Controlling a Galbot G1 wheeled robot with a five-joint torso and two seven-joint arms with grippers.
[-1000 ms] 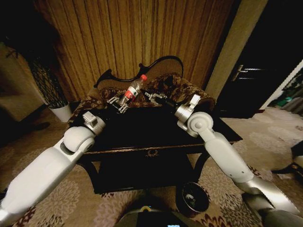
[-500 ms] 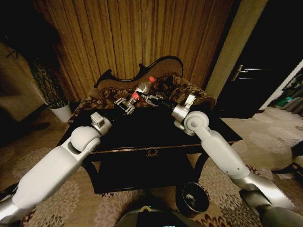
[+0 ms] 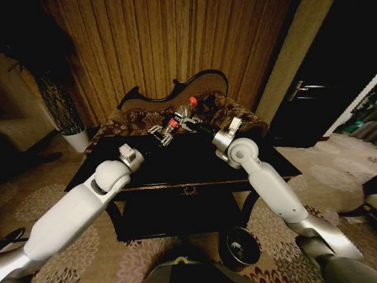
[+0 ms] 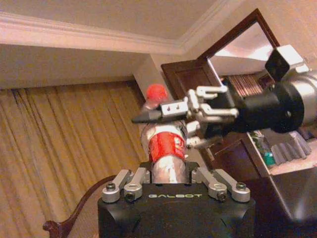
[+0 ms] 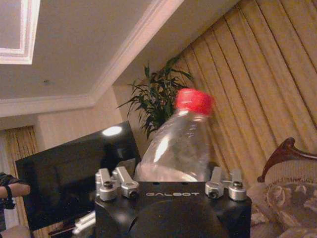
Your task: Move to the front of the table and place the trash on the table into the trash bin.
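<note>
**Bottle passing from the left gripper toward the right, high over the worktop**

In the head view the left arm has swung inward over the last second, carrying the bottle [image 3: 179, 117] rightward and tilting it further, red cap up and toward the sofa [image 3: 227, 106]. The left gripper [image 3: 165, 134] is clamped on the bottle's lower body, just below the red label; the left wrist view shows the bottle standing out of its closed fingers.

The right gripper [image 3: 189, 123] has met the bottle from the other side. In the left wrist view it [image 4: 190, 119] sits around the upper part, near the label and neck, and the right wrist view has the bottle [image 5: 178, 144] between its fingers [image 5: 110, 182]. Whether they have pressed tight I cannot tell.

This looks like a hand-over, sensible since the trash bin [image 3: 240, 247] stands on the floor at the robot's right, beside the black worktop [image 3: 194, 168]. The bottle is held aloft, not yet binned.
</note>
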